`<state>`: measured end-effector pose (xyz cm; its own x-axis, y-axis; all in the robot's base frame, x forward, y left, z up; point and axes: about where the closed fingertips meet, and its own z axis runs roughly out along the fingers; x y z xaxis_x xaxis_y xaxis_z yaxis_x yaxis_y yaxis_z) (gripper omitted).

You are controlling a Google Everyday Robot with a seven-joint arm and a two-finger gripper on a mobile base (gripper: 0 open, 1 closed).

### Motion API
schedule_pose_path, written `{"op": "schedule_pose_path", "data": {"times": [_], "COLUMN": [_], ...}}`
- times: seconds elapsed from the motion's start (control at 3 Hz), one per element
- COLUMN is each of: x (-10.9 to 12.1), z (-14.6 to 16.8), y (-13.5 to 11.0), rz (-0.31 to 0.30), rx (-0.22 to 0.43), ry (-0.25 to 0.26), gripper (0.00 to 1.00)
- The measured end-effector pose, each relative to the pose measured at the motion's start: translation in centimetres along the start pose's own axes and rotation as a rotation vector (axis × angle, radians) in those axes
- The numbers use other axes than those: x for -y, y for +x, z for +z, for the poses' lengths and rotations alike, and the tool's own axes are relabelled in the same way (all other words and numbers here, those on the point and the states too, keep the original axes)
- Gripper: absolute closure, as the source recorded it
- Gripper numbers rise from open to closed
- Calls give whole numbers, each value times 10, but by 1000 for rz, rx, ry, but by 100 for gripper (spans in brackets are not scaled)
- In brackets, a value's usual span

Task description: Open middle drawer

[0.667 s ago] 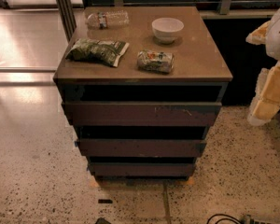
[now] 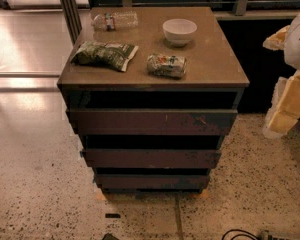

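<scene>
A low dark-brown cabinet stands on a speckled floor (image 2: pixel 35 194), seen from above and in front, and its flat top serves as the counter (image 2: pixel 215 59). Three drawer fronts are stacked below the top. The upper front (image 2: pixel 115 122) is the largest and carries pale scratch marks. The middle drawer (image 2: pixel 151 158) sits directly under it, a wide, shallow, plain panel with no handle, and it looks pushed in, with only a narrow dark gap showing above its front edge. The lowest front (image 2: pixel 151 182) is the smallest and sits just under that, close to the floor. On the counter, a clear plastic bottle (image 2: pixel 115 20) lies on its side near the far left corner, and a white bowl (image 2: pixel 179 31) stands upright toward the far right. A green snack bag (image 2: pixel 105 54) lies flat near the front left, with a crumpled packet (image 2: pixel 166 65) just beside it to the right, the two apart from each other. The tool (image 2: pixel 285 111) hangs at the right edge of the view, a pale yellow and white shape beside the cabinet's right side, roughly level with the upper front and well apart from the middle drawer, touching nothing. It is spread, not pressed together. A dark cable (image 2: pixel 237 233) lies on the floor at the bottom right.
</scene>
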<state>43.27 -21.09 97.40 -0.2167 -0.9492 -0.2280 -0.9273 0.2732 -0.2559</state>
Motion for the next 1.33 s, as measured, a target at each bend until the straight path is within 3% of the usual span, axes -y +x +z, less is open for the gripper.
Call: {"op": "schedule_pose_path", "data": {"times": [0.33, 0.67, 1.0, 1.33], "x": [-16, -33, -57, -57], "z": [46, 136, 217, 217], "y": [-2, -11, -12, -12], "rz": [64, 136, 180, 180], "rx": [53, 98, 75, 75], "ry": [-40, -78, -134, -134], "gripper": [0, 0, 0, 0]}}
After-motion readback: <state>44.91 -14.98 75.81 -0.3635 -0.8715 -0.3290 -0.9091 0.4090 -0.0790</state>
